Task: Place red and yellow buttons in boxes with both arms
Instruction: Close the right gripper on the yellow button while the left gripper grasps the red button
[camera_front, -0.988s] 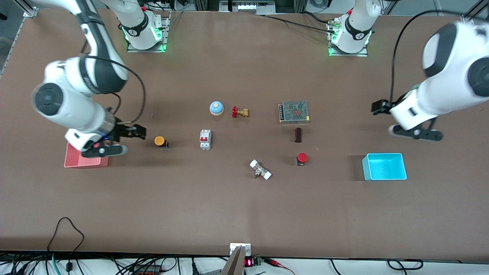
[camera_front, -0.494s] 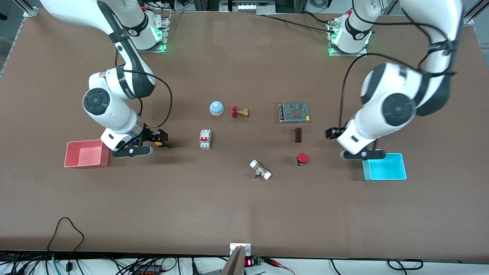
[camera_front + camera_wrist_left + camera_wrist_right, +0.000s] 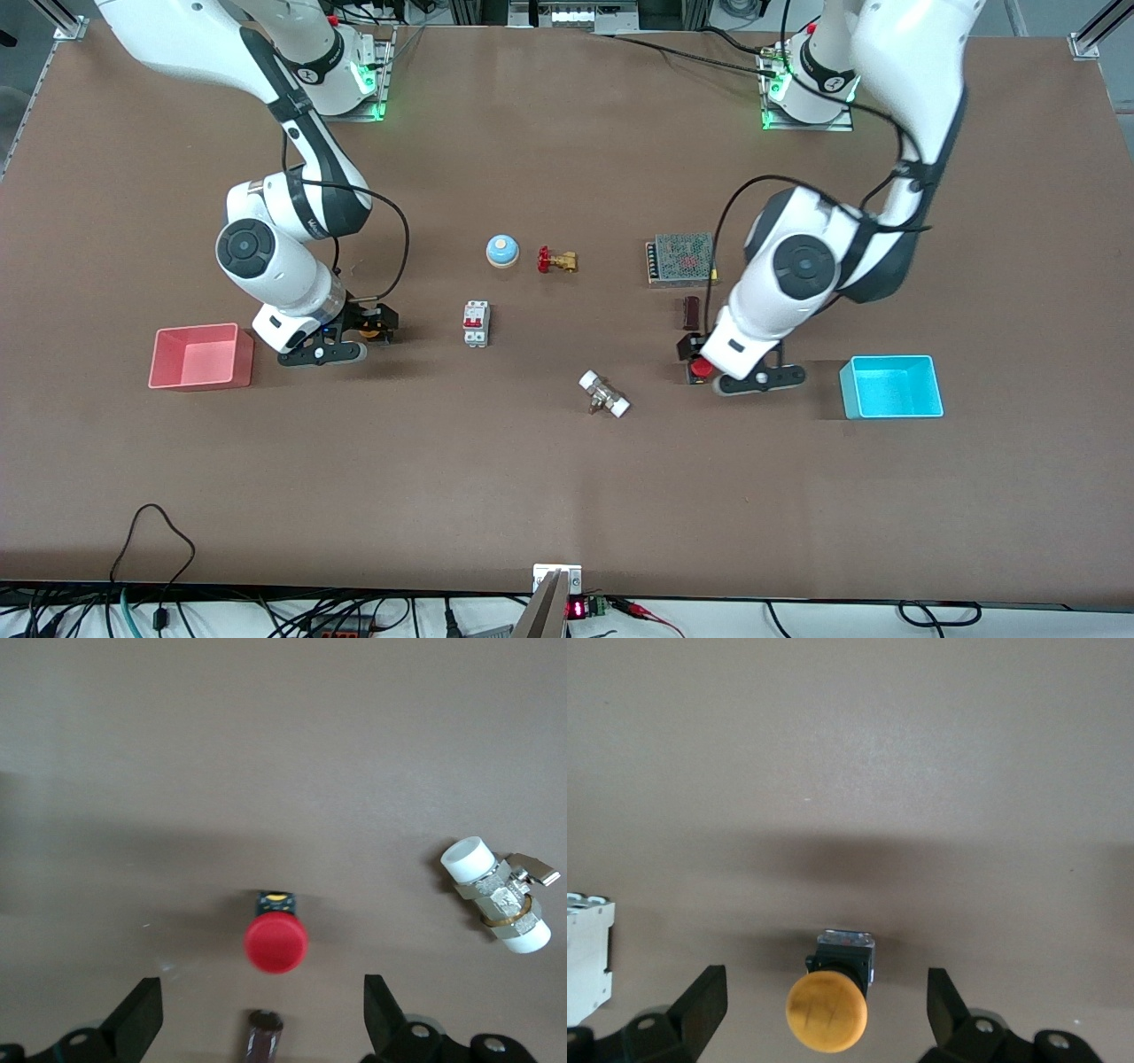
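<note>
Both tools hang spread wide, empty: the left tool (image 3: pixel 257 1023) straddles the red button (image 3: pixel 276 942), the right tool (image 3: pixel 824 1019) straddles the yellow button (image 3: pixel 827 1011), lined up to grab.

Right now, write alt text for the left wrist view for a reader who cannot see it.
The left hand, fingers wide open, hangs over a red button standing on the brown table, the button between the two fingers. A white-capped brass fitting lies off to one side.
</note>
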`<action>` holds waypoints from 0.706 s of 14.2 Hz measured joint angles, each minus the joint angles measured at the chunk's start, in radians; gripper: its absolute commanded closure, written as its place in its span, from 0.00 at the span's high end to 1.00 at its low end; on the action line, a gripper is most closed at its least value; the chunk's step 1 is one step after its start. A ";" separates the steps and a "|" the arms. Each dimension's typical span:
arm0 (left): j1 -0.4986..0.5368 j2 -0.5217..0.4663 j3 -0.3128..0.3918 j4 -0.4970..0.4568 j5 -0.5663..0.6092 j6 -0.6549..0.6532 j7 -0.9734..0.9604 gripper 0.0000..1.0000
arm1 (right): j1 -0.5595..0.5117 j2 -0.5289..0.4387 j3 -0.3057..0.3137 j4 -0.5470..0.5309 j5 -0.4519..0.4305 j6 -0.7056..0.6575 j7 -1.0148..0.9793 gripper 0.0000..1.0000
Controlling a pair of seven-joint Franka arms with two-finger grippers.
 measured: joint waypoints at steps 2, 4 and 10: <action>-0.008 0.037 0.000 0.001 0.039 0.034 -0.006 1.00 | 0.001 0.013 0.000 -0.001 -0.009 0.008 0.000 1.00; -0.009 0.062 0.000 0.002 0.058 0.052 -0.007 1.00 | 0.002 0.028 0.000 -0.005 -0.016 0.026 0.001 1.00; -0.009 0.109 0.001 0.002 0.064 0.131 -0.023 1.00 | 0.004 0.058 0.000 -0.031 -0.018 0.073 0.001 0.96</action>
